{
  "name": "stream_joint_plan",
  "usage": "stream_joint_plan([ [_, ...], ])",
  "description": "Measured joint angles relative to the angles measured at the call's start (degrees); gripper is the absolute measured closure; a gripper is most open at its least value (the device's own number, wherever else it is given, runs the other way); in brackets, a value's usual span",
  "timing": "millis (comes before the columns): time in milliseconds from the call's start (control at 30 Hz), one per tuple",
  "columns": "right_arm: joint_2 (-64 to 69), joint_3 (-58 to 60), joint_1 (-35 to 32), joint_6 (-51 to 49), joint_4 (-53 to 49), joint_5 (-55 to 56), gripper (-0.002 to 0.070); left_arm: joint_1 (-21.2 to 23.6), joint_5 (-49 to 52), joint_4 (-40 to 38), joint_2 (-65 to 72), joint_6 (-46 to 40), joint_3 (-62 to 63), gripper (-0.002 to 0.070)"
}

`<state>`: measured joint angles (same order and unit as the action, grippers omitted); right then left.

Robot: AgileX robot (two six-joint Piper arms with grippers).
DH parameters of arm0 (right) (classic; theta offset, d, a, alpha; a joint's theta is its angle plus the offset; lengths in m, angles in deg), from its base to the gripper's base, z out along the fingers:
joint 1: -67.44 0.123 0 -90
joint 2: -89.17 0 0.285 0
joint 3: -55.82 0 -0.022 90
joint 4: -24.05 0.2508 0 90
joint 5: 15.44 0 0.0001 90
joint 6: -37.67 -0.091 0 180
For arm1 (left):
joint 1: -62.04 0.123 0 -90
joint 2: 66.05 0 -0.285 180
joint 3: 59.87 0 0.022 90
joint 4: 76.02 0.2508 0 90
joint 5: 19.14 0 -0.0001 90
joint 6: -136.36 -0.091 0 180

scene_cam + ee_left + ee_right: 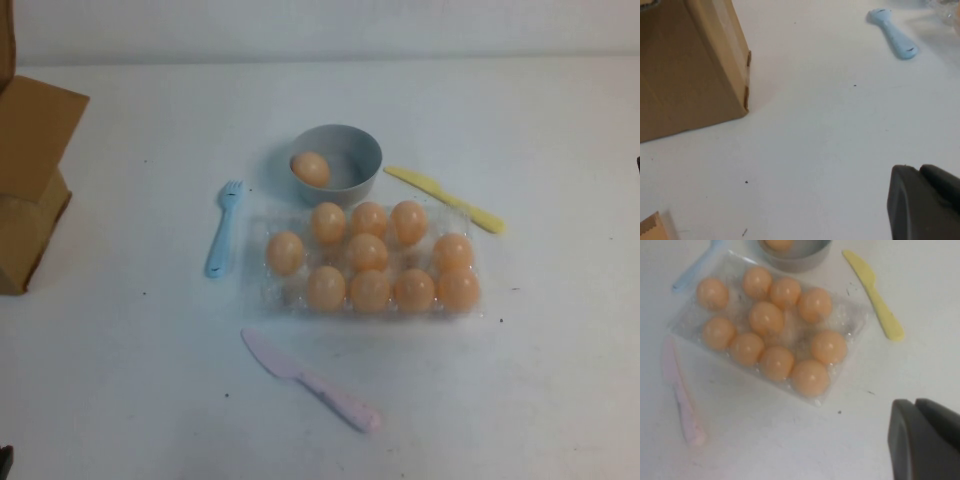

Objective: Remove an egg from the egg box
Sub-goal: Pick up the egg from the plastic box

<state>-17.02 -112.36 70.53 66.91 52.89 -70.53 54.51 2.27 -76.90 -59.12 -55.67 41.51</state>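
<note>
The clear plastic egg box (258,290) lies at the table's middle and holds several orange-tan eggs, such as one egg (366,252) near its centre. It also shows in the right wrist view (852,315) with its eggs (766,318). One more egg (311,168) lies in the grey-blue bowl (350,145) just behind the box. My left gripper (916,168) is shut and empty over bare table, near the cardboard box. My right gripper (914,401) is shut and empty, off the egg box's right near corner. Neither gripper touches anything.
A blue fork (222,230) lies left of the egg box, a yellow knife (445,198) behind its right, a pink knife (310,380) in front. A brown cardboard box (25,170) stands at the far left, close in the left wrist view (690,65).
</note>
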Motion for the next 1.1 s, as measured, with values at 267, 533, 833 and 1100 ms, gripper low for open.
stream_joint_plan([
  [267,14.38,-15.03,8.12,-3.79,-17.25,-9.49,0.0696,0.0,0.0,0.0,0.0,0.0,0.0,0.0678],
  [533,28.58,-26.88,16.3,-5.25,-27.59,-15.19,0.0696,0.0,0.0,0.0,0.0,0.0,0.0,0.0678],
  [833,39.62,-36.15,21.2,-4.13,-27.75,-15.56,0.0545,0.0,0.0,0.0,0.0,0.0,0.0,0.0678],
  [1100,48.34,-44.06,21.82,-11.17,-25.89,-14.99,0.0207,0.0,0.0,0.0,0.0,0.0,0.0,0.0678],
])
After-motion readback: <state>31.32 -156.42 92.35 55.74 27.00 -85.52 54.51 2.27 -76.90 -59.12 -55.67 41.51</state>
